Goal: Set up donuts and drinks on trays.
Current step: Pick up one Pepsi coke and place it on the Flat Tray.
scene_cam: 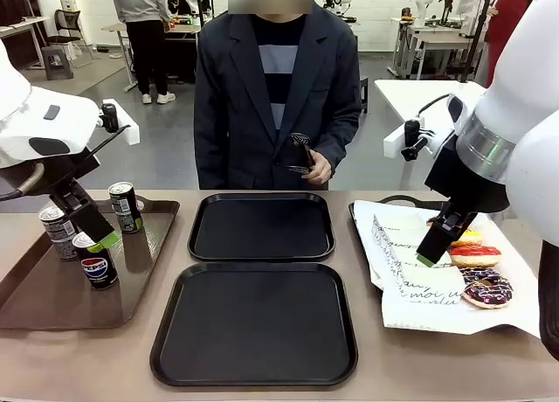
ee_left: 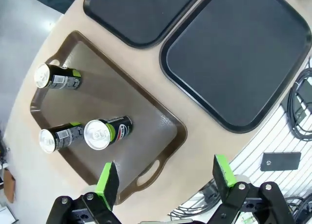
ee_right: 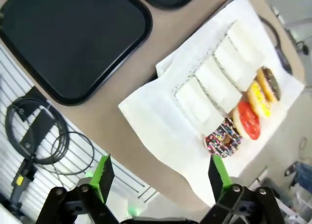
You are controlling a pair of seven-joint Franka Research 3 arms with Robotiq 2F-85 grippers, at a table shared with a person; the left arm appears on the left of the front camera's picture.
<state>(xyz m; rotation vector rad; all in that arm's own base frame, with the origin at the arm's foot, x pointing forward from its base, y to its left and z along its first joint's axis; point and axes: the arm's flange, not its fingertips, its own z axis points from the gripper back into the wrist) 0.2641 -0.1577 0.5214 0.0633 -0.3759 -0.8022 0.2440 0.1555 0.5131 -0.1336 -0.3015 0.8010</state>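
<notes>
Left gripper held raised and pointed downward, jaws spread wide apart, right gripper held likewise, tilted downward, jaws spread wide

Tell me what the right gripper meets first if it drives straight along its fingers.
Probably the white printed paper, just short of the chocolate sprinkled donut. The right gripper, jaws open, points down at that sheet with nothing visible in between, though depth is hard to judge.
</notes>
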